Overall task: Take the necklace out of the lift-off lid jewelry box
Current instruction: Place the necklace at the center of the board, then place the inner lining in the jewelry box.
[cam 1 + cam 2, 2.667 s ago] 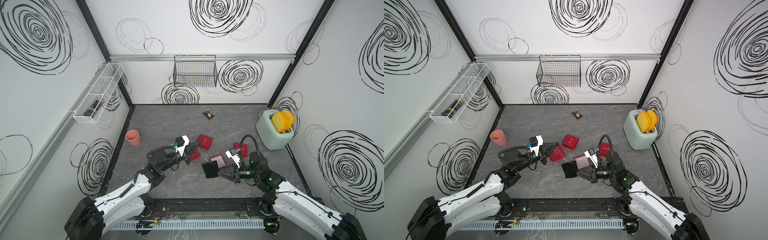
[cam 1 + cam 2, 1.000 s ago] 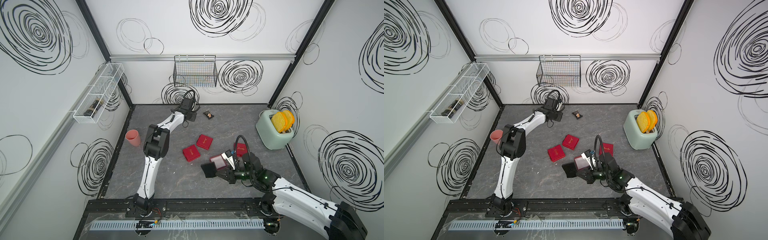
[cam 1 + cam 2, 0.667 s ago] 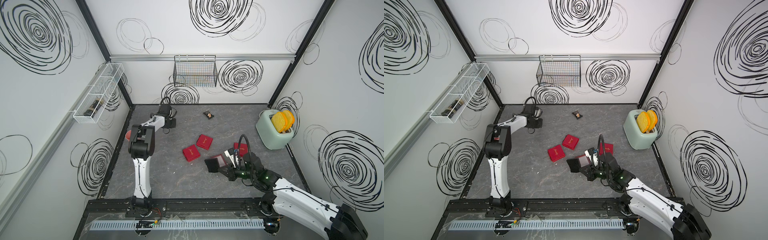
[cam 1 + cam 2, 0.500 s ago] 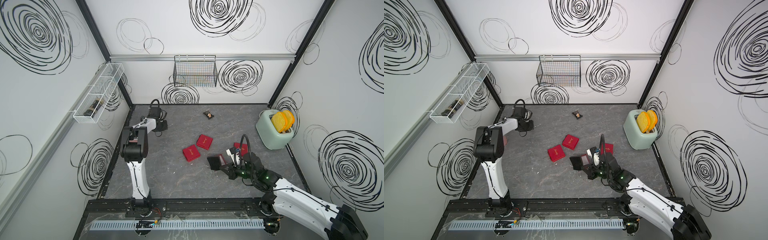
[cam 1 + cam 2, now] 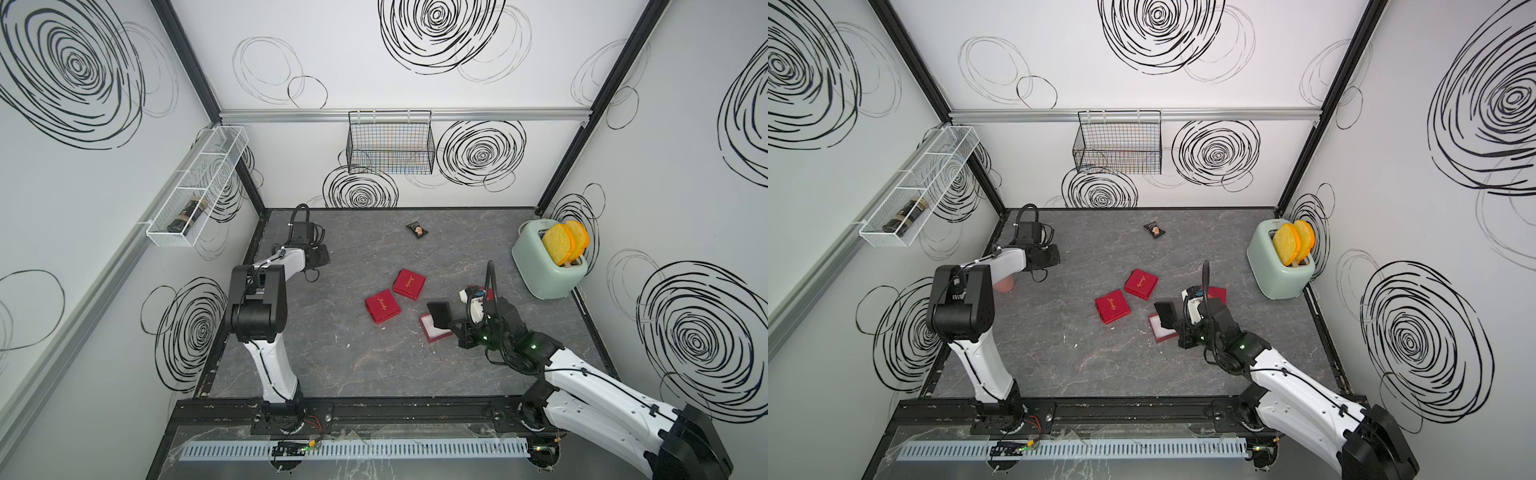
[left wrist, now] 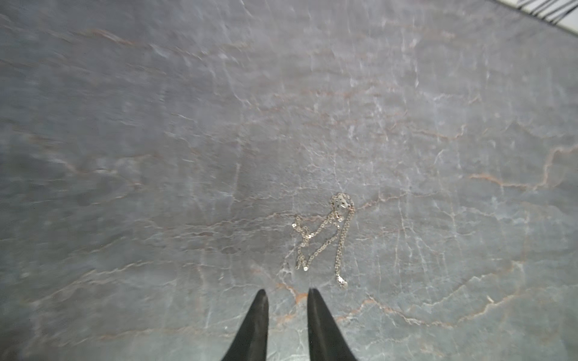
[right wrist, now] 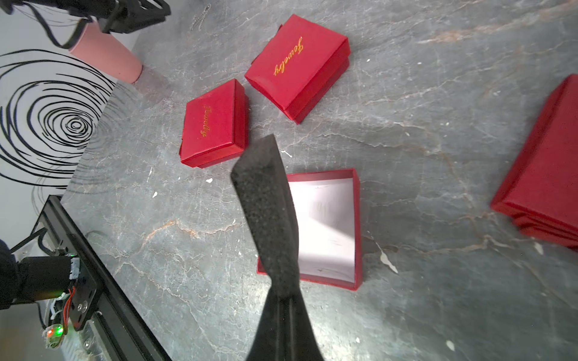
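While the necklace lies on the worktop just off the parted, empty left fingers, a careless retreat could snag it. Right fingers pinch foam insert near open box.

This is a robot test cell in a lab: white walls scribbled with black spirals, black frame posts and a grey marbled tabletop box in two white arms bolted to a front rail. Household props sit well apart from the jaws of the right gripper: a mint toaster and a wall-hung wire basket.
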`<control>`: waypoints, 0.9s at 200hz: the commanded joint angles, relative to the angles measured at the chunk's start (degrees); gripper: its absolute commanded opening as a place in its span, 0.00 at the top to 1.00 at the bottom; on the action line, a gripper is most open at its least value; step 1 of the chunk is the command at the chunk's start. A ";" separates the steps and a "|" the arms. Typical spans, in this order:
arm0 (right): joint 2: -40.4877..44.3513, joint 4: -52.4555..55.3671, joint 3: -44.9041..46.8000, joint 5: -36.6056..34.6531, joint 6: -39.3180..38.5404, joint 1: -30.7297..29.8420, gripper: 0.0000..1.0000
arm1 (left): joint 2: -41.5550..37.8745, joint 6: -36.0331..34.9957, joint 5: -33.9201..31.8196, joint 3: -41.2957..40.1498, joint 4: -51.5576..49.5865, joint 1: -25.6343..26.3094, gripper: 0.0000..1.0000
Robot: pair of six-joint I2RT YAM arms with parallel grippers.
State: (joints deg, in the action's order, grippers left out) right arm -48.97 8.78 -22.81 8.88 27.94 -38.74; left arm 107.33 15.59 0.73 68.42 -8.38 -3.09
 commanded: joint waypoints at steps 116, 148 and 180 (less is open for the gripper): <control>-7.79 4.14 -5.86 3.05 -0.21 1.26 1.00 | -32.90 -7.21 -4.70 -31.82 23.03 42.47 0.35; -9.01 4.78 -7.05 7.05 -0.06 2.31 1.00 | -35.39 -4.92 -10.69 -40.41 29.74 54.22 0.33; -11.81 8.59 -9.64 11.42 0.28 4.38 1.00 | -34.11 -4.16 -16.04 -44.00 35.42 62.25 0.37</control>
State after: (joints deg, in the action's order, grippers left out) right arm -59.13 13.21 -29.71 16.03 27.94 -35.75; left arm 72.64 9.87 -9.13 26.09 18.39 55.53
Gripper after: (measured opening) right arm 0.057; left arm 0.653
